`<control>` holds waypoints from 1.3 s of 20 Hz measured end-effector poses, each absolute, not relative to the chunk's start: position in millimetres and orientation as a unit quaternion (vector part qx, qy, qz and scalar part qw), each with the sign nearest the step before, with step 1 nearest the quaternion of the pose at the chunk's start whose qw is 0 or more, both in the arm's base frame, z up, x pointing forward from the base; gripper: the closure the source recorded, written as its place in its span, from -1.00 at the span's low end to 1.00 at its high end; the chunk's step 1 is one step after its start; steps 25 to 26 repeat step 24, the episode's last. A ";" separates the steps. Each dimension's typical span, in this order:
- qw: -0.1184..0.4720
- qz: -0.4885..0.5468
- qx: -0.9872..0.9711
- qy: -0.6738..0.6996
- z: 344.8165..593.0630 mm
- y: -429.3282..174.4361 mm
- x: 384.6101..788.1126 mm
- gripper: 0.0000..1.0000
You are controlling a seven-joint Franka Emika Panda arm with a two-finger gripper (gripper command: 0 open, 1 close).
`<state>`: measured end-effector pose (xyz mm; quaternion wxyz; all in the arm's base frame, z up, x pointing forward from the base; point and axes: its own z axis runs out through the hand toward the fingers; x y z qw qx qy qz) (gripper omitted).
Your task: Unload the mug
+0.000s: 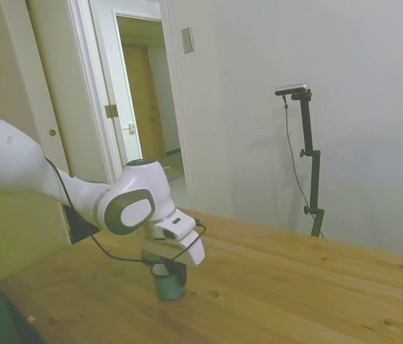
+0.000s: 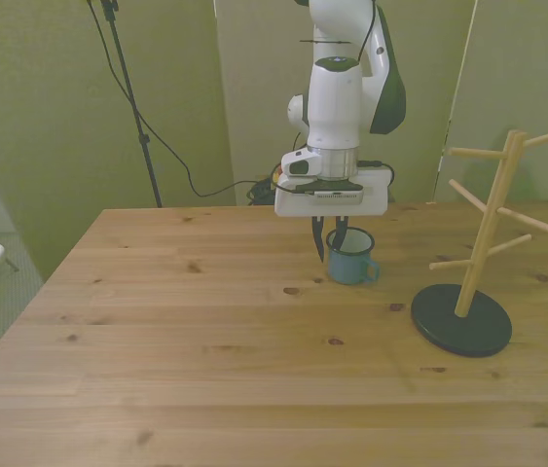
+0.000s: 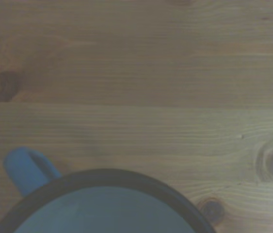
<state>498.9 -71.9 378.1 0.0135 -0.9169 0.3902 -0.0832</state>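
Though hidden sideways, spread jaws astride mug (image 2: 351, 259) rim, front view only.

In the wrist view we see only part of the mug (image 3: 102, 206): the picture's edge cuts off most of its dark rim and pale inside, and its blue handle (image 3: 27, 167) is soft and out of focus. In the side view the gripper (image 1: 169, 270) and the wrist above it cover part of the mug's (image 1: 168, 285) top, so only some of its rim shows. In the front view one finger (image 2: 339, 236) crosses the mug's (image 2: 353, 263) rim, hiding part of it.
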 end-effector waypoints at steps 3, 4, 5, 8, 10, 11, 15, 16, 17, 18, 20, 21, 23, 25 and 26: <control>0.014 -0.087 -0.917 0.389 381.6 -71.1 498.3 -1.00; 0.015 -0.090 -0.917 0.389 385.0 -70.4 497.9 -1.00; 0.016 -0.094 -0.916 0.389 389.5 -69.5 497.0 -1.00; 0.021 -0.109 -0.915 0.388 405.6 -66.9 492.9 -1.00; 0.024 -0.120 -0.914 0.387 417.2 -64.8 490.0 -1.00; 0.025 -0.124 -0.914 0.386 423.4 -63.3 488.3 -1.00; 0.029 -0.141 -0.916 0.373 452.5 -48.0 472.9 -1.00; 0.030 -0.146 -0.918 0.368 459.8 -41.3 465.7 -1.00; 0.031 -0.148 -0.920 0.362 466.2 -33.9 457.2 -1.00; 0.031 -0.146 -0.923 0.356 471.4 -25.4 447.4 -1.00; 0.031 -0.135 -0.929 0.342 477.1 -8.4 427.2 -1.00; 0.031 -0.130 -0.932 0.336 478.6 -0.9 417.9 -1.00; 0.032 -0.119 -0.938 0.324 478.5 9.6 402.8 -1.00; 0.031 -0.110 -0.940 0.321 477.6 12.4 396.6 -1.00; 0.031 -0.110 -0.940 0.321 477.6 12.4 396.6 -1.00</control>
